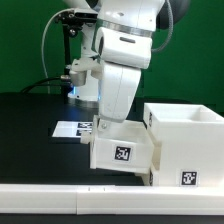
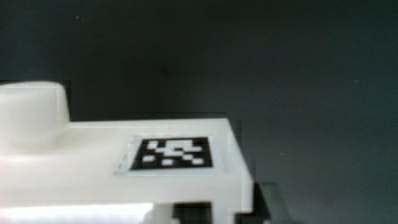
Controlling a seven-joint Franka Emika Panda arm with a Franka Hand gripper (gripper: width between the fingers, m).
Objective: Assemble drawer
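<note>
A small white drawer tray (image 1: 123, 152) with a black-and-white tag on its side is tilted just above the table, close to the large white box housing (image 1: 186, 140) on the exterior view's right. My gripper (image 1: 110, 132) comes down onto the tray's top edge and is shut on it. In the wrist view the tray (image 2: 107, 165) fills the lower part, with its round knob (image 2: 32, 108) and a tag (image 2: 175, 152). My gripper (image 2: 228, 210) pinches the tray's wall between two dark fingers (image 2: 267, 205). A second tray is out of view.
The marker board (image 1: 76, 128) lies flat on the black table behind the tray. A long white bar (image 1: 50, 200) runs along the front edge. Cables and a stand are at the back on the exterior view's left.
</note>
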